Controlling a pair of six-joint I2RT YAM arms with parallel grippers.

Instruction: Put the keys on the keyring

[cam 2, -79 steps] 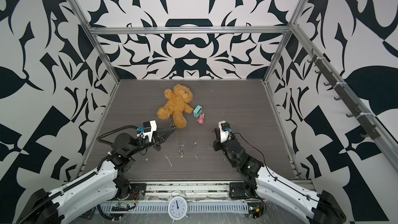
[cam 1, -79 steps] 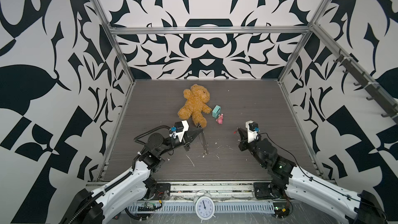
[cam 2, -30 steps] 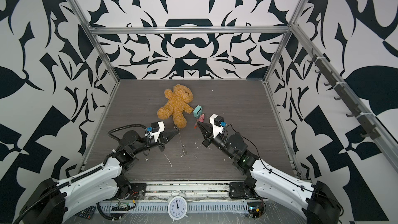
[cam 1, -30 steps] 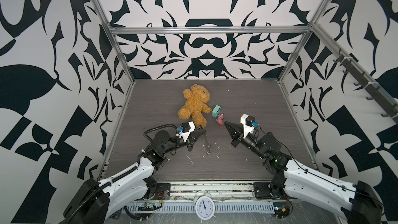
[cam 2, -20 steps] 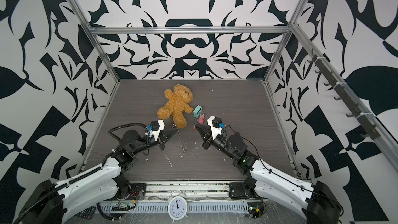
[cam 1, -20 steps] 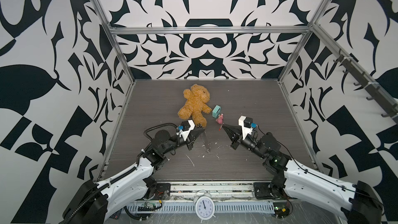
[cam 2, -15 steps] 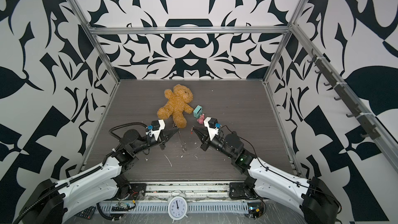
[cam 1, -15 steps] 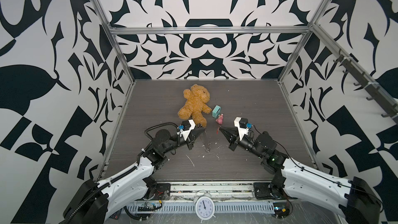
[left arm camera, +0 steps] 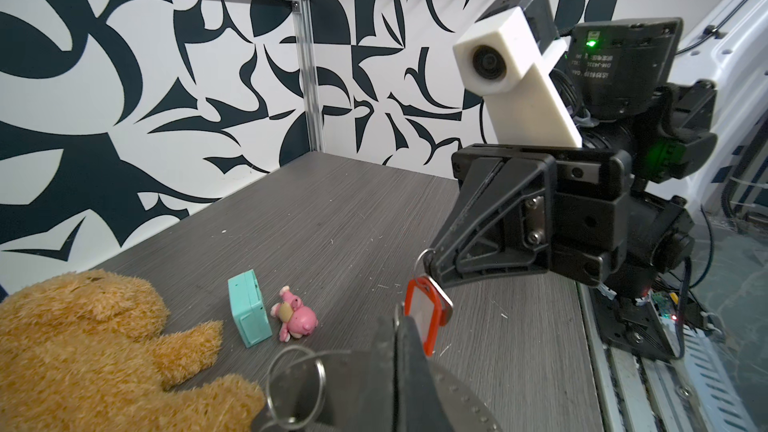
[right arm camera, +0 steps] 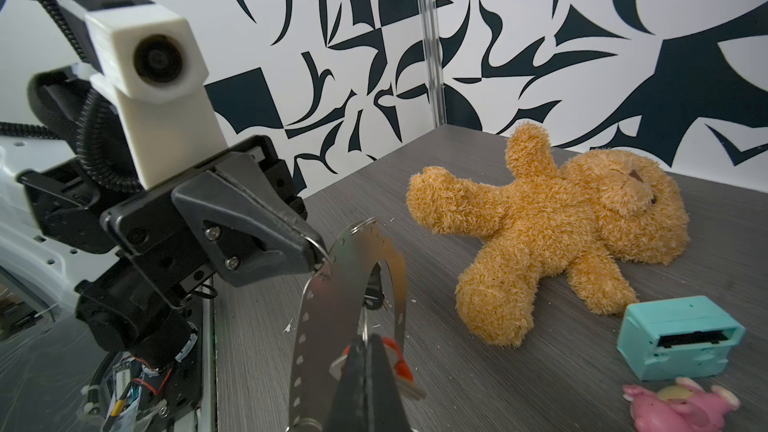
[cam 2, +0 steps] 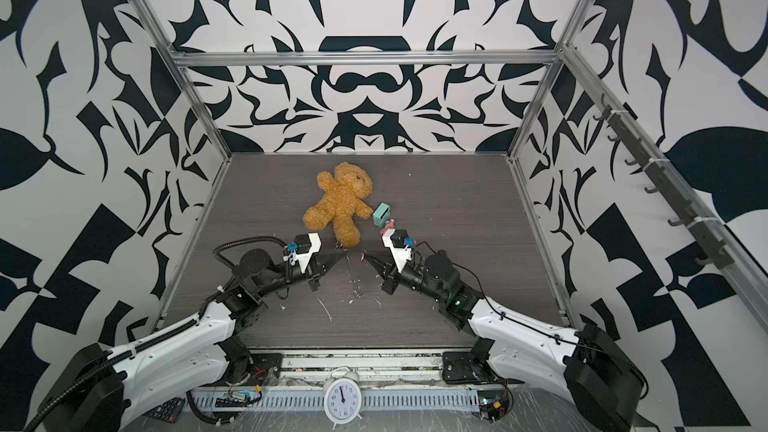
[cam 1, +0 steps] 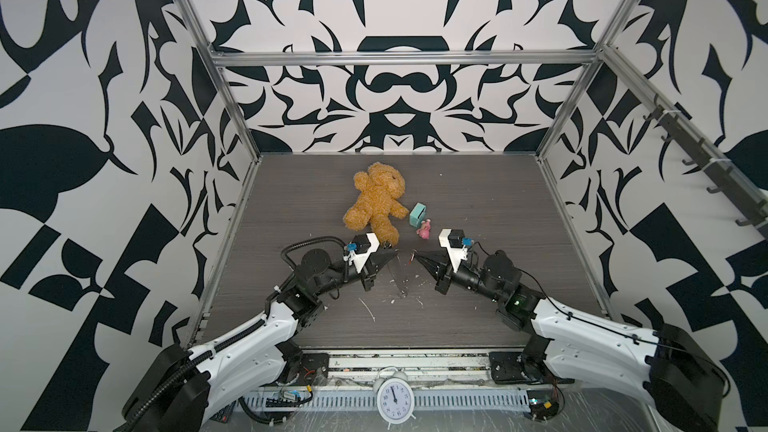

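Observation:
My left gripper (cam 1: 395, 252) (left arm camera: 404, 324) is held above the table's middle, shut on a thin ring at the end of the strap (right arm camera: 328, 326). The strap is metallic grey with dotted edges and hangs toward the table (cam 1: 399, 280). A silver keyring (left arm camera: 296, 384) shows beside the left jaws. My right gripper (cam 1: 417, 254) (right arm camera: 365, 340) faces it tip to tip, a small gap apart, shut on the little ring of the red key tag (left arm camera: 426, 313) (right arm camera: 395, 361). Something small and dark (right arm camera: 374, 295) hangs behind the strap; I cannot tell what it is.
A brown teddy bear (cam 1: 376, 205) lies behind the grippers, with a teal box (cam 1: 417, 214) and a pink toy (cam 1: 424, 234) to its right. White scraps (cam 1: 368, 309) litter the grey table. An alarm clock (cam 1: 394, 394) stands at the front edge.
My right gripper has moved left with the red tag, closing on the left gripper's tip. The left gripper and the strap have barely moved.

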